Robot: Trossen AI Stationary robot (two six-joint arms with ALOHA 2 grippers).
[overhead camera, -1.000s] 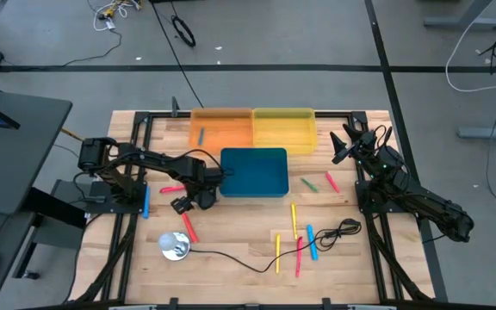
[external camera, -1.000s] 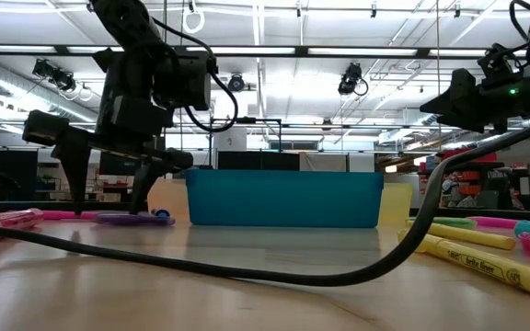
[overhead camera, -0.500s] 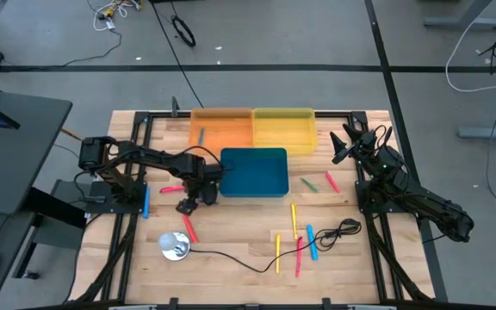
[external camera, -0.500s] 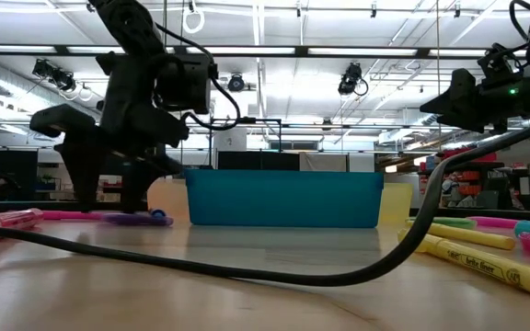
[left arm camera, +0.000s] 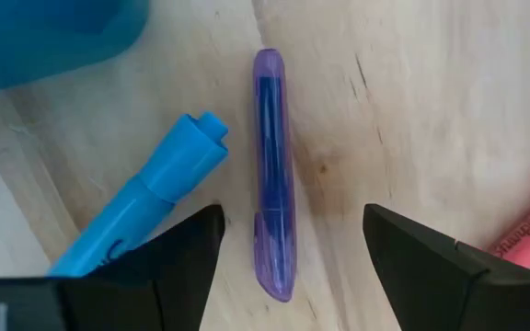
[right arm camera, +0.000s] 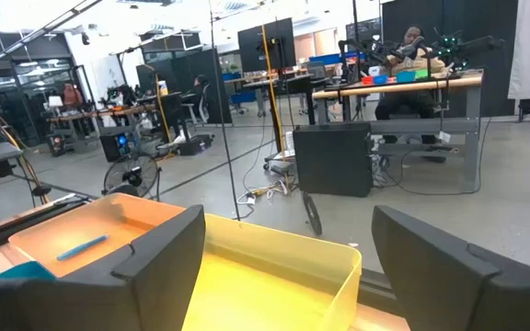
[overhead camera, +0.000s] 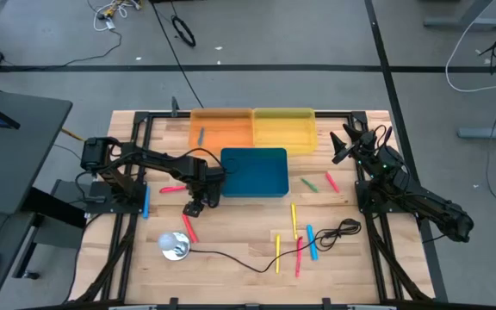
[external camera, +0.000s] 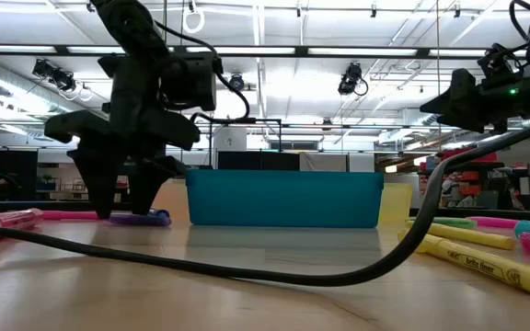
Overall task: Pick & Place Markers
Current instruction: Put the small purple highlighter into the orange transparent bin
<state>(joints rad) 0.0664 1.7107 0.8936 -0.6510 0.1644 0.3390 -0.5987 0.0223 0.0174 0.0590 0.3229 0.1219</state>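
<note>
Purple marker [left arm camera: 274, 175] lies flat on the wood, blue marker [left arm camera: 145, 207] just beside it.

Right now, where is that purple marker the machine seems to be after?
The purple marker lies flat on the table between the open fingers of the left hand, beside a blue marker, just off the blue bin on its left side.

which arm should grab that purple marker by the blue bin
Left. Its open hand hangs right over the purple marker, fingers on either side of it. The right hand waits, open, raised at the far right edge by the yellow bin.
</note>
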